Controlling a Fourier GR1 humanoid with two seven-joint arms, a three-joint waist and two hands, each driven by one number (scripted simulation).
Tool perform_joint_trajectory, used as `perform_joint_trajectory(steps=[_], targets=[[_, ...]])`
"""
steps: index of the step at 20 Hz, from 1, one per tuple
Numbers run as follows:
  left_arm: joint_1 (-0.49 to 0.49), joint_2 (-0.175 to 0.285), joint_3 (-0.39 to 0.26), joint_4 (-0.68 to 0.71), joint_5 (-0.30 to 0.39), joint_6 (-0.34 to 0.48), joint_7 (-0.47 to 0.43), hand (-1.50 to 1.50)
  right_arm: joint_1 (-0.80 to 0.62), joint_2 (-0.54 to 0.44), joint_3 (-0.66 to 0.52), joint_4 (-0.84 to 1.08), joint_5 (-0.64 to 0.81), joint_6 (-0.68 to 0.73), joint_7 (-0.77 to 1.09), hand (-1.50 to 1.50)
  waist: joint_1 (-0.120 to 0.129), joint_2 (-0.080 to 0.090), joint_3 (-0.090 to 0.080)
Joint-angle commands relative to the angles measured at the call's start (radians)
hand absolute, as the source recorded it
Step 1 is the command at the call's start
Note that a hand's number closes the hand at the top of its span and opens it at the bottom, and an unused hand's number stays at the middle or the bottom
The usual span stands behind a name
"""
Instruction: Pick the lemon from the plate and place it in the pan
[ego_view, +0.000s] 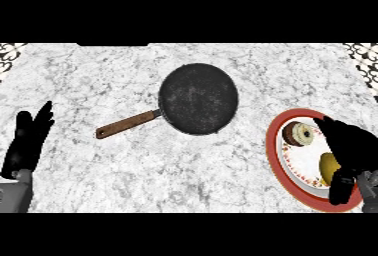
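A yellow lemon (327, 166) lies on a red-rimmed white plate (275, 150) at the right of the marble counter, partly hidden by my right hand (351, 150). That hand hovers over the plate's right half, its fingers curving down beside the lemon; I cannot see whether they touch it. A dark round pan (198, 98) with a brown handle (127, 124) sits at the middle of the counter with nothing in it. At the left edge my left hand (26, 142) rests open with its fingers up.
A chocolate-frosted doughnut (299, 134) shares the plate, just above the lemon. Patterned floor tiles (365, 56) show at the top corners. Bare marble lies between pan and plate.
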Motion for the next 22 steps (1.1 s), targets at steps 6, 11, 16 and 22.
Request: perform_joint_trajectory(steps=[6,11,16,22], targets=[[0.021,-0.031,0.014,-0.052,-0.030,-0.012,0.030,0.00,0.123,0.077,-0.015,-0.039,0.125,0.056,0.011,-1.50,-0.005,-0.002,0.000],[0.045,-0.037,0.040,-0.079,-0.037,-0.045,0.032,0.00,0.108,0.103,-0.095,0.043,0.194,0.069,-0.104,-1.50,-0.002,-0.001,0.000],[0.042,-0.035,0.063,-0.074,-0.064,-0.052,0.033,0.00,0.095,0.177,-0.121,0.021,0.239,0.133,-0.074,-1.50,-0.002,-0.001,0.000],[0.084,-0.059,0.068,-0.144,-0.063,-0.071,0.052,0.00,0.034,0.235,-0.129,0.203,0.333,0.093,-0.154,-1.50,0.003,-0.001,0.000]])
